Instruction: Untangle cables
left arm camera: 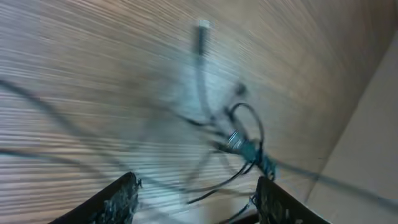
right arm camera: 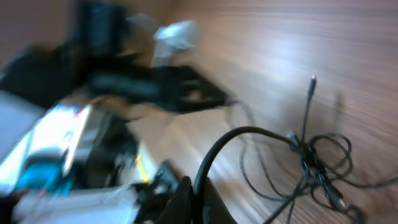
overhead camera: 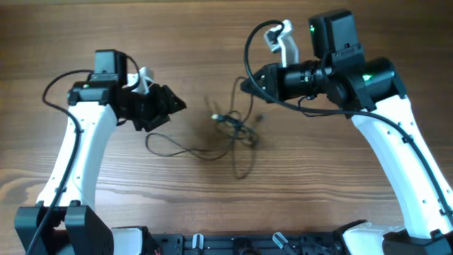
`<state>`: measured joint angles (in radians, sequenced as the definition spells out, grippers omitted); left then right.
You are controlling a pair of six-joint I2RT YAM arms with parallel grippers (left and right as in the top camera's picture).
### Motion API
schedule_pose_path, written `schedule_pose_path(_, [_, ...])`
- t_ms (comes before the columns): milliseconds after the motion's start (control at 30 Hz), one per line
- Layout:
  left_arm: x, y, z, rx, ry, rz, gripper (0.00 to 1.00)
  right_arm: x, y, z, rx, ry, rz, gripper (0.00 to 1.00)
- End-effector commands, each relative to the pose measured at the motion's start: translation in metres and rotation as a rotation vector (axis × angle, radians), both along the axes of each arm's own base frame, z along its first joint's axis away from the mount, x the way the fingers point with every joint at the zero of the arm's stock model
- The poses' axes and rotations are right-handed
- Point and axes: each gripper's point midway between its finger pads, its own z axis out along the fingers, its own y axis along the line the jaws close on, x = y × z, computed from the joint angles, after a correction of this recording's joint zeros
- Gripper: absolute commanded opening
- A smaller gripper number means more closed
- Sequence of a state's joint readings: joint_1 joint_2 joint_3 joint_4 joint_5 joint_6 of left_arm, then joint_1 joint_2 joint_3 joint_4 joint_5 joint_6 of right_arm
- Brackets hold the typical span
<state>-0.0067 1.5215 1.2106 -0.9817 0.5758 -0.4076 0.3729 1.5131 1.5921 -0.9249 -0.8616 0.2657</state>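
The cables [overhead camera: 233, 126] are thin dark cords knotted together mid-table, with one loop [overhead camera: 164, 147] trailing left and a strand running toward the front. My right gripper [overhead camera: 245, 86] is shut on one cable strand, which arches from its fingers [right arm camera: 198, 190] down to the knot [right arm camera: 314, 158]. A silvery plug end [right arm camera: 312, 79] sticks up from the knot. My left gripper [overhead camera: 173, 105] is open and empty, just left of the knot. In the left wrist view its fingers [left arm camera: 198, 186] frame the knot [left arm camera: 245, 146] and a plug end [left arm camera: 203, 26].
The wooden table [overhead camera: 340, 191] extends around the cables. The left arm [right arm camera: 155, 87] shows blurred in the right wrist view. A thick black robot wire [overhead camera: 253, 39] loops above the right wrist. The arm bases stand at the front edge.
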Motion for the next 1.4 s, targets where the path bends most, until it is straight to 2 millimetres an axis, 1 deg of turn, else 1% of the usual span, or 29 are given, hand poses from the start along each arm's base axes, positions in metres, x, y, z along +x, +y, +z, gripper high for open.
schedule_pose_path(0, [-0.001,-0.013,0.001,-0.028,0.018,-0.001,0.62,-0.05,0.022,0.056,0.295,-0.109,0.344,0.05])
schedule_pose_path(67, [-0.002,-0.015,0.001,-0.028,0.019,-0.008,0.62,-0.047,0.023,0.058,0.298,-0.087,0.328,0.04])
schedule_pose_path(167, [-0.004,-0.02,0.001,-0.028,0.019,-0.023,0.63,-0.046,0.024,0.06,0.305,-0.101,0.332,0.05])
schedule_pose_path(367, [-0.01,-0.036,0.001,-0.029,0.02,-0.073,0.63,-0.048,0.025,0.061,0.306,-0.1,0.338,0.05])
schedule_pose_path(433, [-0.013,-0.043,0.002,-0.043,0.023,-0.094,0.61,-0.051,0.028,0.061,0.309,-0.105,0.351,0.04])
schedule_pose_path(500, [-0.017,-0.051,0.003,-0.055,0.03,-0.109,0.55,-0.053,0.032,0.063,0.313,-0.118,0.365,0.05])
schedule_pose_path(633, [-0.022,-0.062,0.003,-0.064,0.065,-0.1,0.55,-0.052,0.034,0.067,0.322,-0.115,0.361,0.04])
schedule_pose_path(733, [-0.025,-0.069,0.003,-0.064,0.069,-0.116,0.56,-0.051,0.036,0.073,0.343,-0.123,0.368,0.05])
schedule_pose_path(800, [-0.027,-0.072,0.003,-0.064,0.069,-0.126,0.57,-0.056,0.037,0.08,0.375,-0.142,0.405,0.05])
schedule_pose_path(900, [-0.028,-0.073,0.003,-0.063,0.07,-0.132,0.56,-0.063,0.036,0.09,0.425,-0.163,0.461,0.05])
schedule_pose_path(933, [-0.028,-0.073,0.003,-0.064,0.068,-0.131,0.47,-0.065,0.036,0.092,0.435,-0.164,0.473,0.05])
schedule_pose_path(967, [-0.027,-0.073,0.004,-0.064,0.066,-0.132,0.43,-0.065,0.036,0.092,0.434,-0.158,0.471,0.04])
schedule_pose_path(1067, [-0.026,-0.073,0.004,-0.065,0.062,-0.131,0.19,-0.065,0.036,0.092,0.434,-0.146,0.468,0.05])
schedule_pose_path(1100, [-0.026,-0.073,0.004,-0.065,0.062,-0.131,0.16,-0.065,0.036,0.092,0.434,-0.146,0.468,0.04])
schedule_pose_path(1167, [-0.026,-0.073,0.004,-0.065,0.062,-0.132,0.07,-0.065,0.036,0.092,0.433,-0.145,0.467,0.04])
schedule_pose_path(1200, [-0.026,-0.073,0.004,-0.065,0.062,-0.132,0.04,-0.064,0.036,0.091,0.432,-0.146,0.465,0.05])
schedule_pose_path(1267, [-0.026,-0.073,0.004,-0.064,0.062,-0.131,0.04,-0.062,0.036,0.09,0.422,-0.149,0.452,0.05])
schedule_pose_path(1367, [-0.024,-0.067,0.0,-0.023,0.056,-0.117,0.04,-0.05,0.038,0.08,0.362,-0.149,0.376,0.05])
